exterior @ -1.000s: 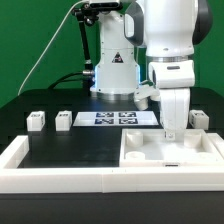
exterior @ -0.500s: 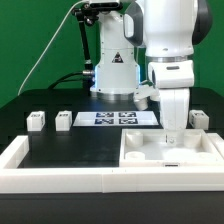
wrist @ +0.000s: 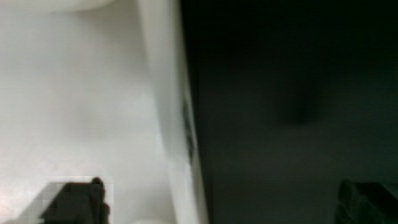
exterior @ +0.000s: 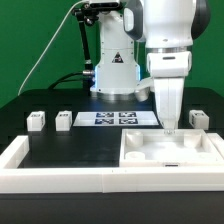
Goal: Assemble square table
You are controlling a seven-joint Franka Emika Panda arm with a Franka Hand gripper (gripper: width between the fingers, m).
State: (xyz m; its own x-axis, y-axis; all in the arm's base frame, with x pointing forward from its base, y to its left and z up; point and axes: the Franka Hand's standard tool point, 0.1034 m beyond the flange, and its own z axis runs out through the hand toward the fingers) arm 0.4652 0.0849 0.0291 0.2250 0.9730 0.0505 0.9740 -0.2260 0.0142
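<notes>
The white square table top (exterior: 142,146) lies rim-up at the front on the exterior view's right. My gripper (exterior: 168,127) hangs just over its far rim, open, with nothing between its fingers. In the wrist view the dark fingertips (wrist: 71,203) stand wide apart. The top's white surface (wrist: 80,110) and its rim (wrist: 175,120) lie below one side of my gripper (wrist: 221,205), the black worktop below the other. Two small white legs (exterior: 37,120) (exterior: 64,119) stand at the exterior view's left, and a third leg (exterior: 198,118) stands just right of the gripper.
The marker board (exterior: 120,118) lies flat behind the table top. A long low white wall (exterior: 60,168) edges the black worktop at the front. The arm's base (exterior: 115,75) rises at the back, with a cable to its left.
The gripper has gone from shut to open and has risen a little from the table top's far rim. Nothing came up with it.
</notes>
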